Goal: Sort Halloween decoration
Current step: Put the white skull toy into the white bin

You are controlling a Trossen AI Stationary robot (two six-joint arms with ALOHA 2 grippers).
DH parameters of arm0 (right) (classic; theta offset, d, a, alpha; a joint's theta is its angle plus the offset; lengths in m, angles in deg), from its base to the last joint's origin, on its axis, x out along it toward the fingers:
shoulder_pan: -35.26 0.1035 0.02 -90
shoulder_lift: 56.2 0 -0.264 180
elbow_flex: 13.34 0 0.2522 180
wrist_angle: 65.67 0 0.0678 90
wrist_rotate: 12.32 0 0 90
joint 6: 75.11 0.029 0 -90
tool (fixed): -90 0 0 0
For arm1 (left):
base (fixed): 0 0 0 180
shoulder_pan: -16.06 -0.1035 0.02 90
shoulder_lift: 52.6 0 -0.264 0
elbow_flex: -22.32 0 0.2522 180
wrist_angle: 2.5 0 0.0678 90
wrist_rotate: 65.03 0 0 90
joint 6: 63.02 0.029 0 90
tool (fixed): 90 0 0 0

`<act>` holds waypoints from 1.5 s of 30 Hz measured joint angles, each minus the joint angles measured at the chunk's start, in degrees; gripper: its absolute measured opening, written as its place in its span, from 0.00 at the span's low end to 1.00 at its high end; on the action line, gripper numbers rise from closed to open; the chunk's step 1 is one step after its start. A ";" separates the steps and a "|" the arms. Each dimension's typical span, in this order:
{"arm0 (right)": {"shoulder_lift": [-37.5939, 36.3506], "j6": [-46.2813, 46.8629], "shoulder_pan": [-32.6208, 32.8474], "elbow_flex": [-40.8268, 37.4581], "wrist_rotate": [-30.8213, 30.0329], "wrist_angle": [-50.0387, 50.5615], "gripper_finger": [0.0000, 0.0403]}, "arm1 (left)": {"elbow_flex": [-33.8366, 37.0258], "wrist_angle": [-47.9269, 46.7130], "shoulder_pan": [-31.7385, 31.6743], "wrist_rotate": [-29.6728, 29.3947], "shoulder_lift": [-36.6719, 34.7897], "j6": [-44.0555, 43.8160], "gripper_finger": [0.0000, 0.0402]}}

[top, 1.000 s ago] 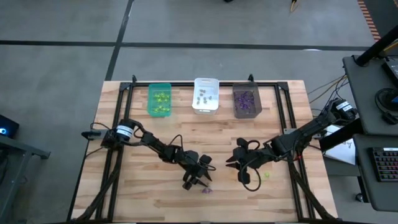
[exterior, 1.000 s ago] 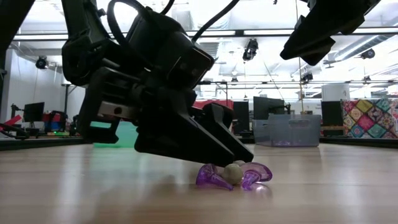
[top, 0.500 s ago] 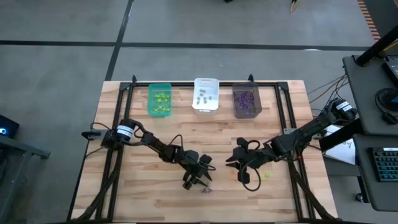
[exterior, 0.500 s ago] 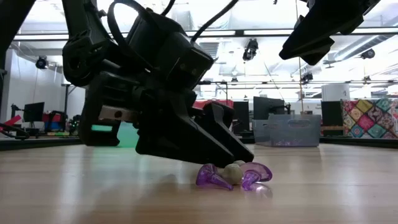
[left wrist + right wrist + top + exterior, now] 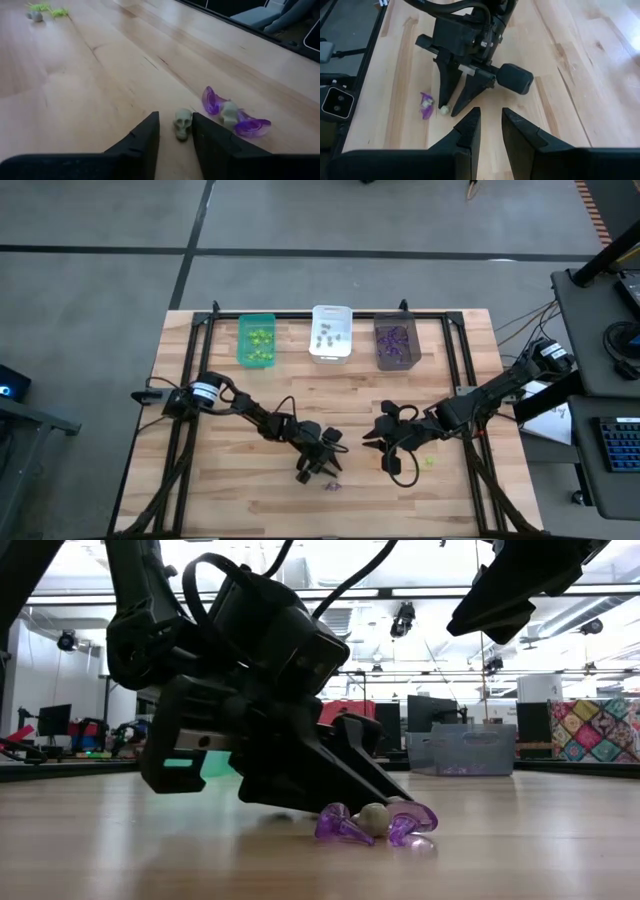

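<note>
Wood-plank table (image 5: 250,395), three bins (image 5: 331,333) at far edge, grey floor (image 5: 100,290)

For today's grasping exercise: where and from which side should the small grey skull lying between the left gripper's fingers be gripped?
Probably across its cheeks, at a low slant from the side: the grey skull lies flat on the table, its narrow width already between the left gripper fingers. The purple trinket sits close alongside, so stay narrow.

Grey skull (image 5: 182,123) (purple trinket (image 5: 240,119) beside)
</note>
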 joint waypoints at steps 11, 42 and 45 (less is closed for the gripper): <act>0.00 -0.02 0.00 0.00 -0.02 0.01 0.17 | 0.00 -0.06 0.00 -0.19 0.02 0.20 0.10; -0.49 -0.04 0.15 1.31 0.29 1.56 0.17 | 1.92 -8.82 -4.04 -0.04 -12.02 -3.83 0.00; -0.63 0.49 0.15 2.87 0.24 3.28 0.17 | 2.14 -14.93 -5.77 -1.93 -17.02 -2.64 0.00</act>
